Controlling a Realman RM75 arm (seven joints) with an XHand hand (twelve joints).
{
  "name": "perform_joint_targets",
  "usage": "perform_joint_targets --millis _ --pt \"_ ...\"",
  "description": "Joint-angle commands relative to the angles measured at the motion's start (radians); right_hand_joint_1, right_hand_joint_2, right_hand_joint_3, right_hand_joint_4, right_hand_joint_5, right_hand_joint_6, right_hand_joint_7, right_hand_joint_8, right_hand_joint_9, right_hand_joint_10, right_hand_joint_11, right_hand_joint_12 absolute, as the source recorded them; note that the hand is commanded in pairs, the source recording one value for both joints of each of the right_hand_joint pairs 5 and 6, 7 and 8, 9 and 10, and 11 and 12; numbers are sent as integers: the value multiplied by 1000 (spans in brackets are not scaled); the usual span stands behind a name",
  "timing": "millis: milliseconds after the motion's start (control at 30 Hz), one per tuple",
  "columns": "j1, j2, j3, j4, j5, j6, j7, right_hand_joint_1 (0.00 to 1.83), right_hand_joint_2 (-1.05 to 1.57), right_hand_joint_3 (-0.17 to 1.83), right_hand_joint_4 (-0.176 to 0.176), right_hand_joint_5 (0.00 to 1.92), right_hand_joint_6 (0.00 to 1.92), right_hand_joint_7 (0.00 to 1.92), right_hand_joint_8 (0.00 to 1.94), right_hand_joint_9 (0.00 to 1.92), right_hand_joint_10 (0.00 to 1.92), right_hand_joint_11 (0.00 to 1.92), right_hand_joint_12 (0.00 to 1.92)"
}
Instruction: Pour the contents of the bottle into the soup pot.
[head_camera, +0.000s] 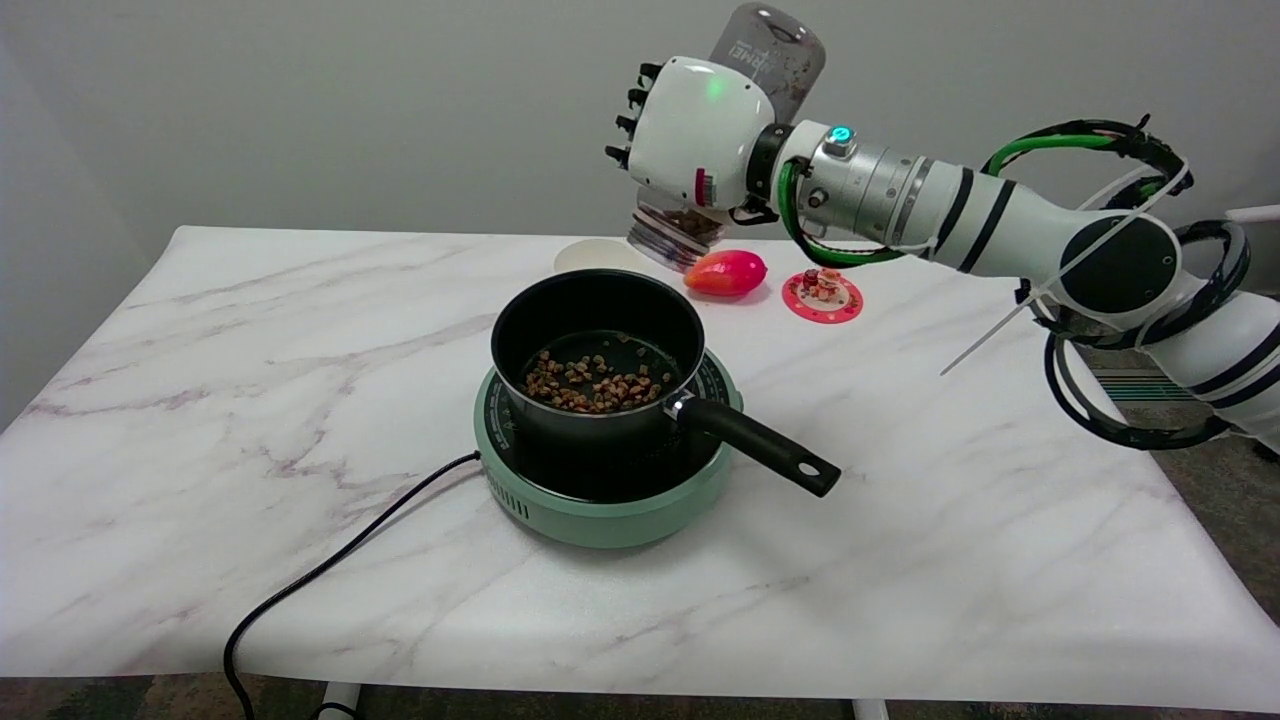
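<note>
- Surface (250, 330): white marble-pattern top with grey and faint brown veins, filling most of the head view; front edge runs along the bottom of the frame, right edge falls away at the lower right.
- Room: plain grey wall (300, 100) behind the surface; strip of darker floor (1200, 480) visible past the right edge.
- Soup pot (597, 350): black, upright, near the middle of the surface, seated on a mint-green hotplate (600, 500). Long black handle (760, 447) points toward the lower right.
- Brown pellets (595, 380) lie scattered across the pot's bottom.
- Black cable (330, 570) leaves the hotplate's left side and trails off the front edge.
- Right hand (697, 135): raised above and behind the pot, back of the hand toward the camera, reaching in from the right on the white arm (1000, 225).
- Fingers (630, 125) clamped around a clear bottle (768, 50), which is tipped with its base up and its mouth down; brown contents are gathered at the low end. The mouth seems to sit just beyond the pot's far rim rather than over it, though depth is hard to judge from this angle.
- Behind the pot: a pale round disc (595, 256), a red-orange fruit-like object (726, 272), and a pink round coaster (822, 296) with small bits on it.
</note>
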Motion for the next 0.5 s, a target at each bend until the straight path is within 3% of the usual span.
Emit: perform_joint_targets --millis 33,100,133,200,500 --pt "84 -12 -87 55 -17 18 6 1574 680 835 0 1920 1920 1920 1920 1373 1373 1185 1185" --pt "100 -16 -98 57 -19 20 5 1574 684 833 0 1920 1920 1920 1920 1376 1376 1185 1185" --pt "141 2 -194 186 -149 40 96 1574 684 836 0 1920 1920 1920 1920 1378 1378 1184 1184" --pt "121 -24 -105 50 -9 26 -7 1574 681 842 0 1920 1920 1920 1920 1381 1381 1183 1183" --pt "188 -38 -151 63 -48 52 4 1570 722 821 0 1920 1920 1920 1920 1398 1398 1185 1185"
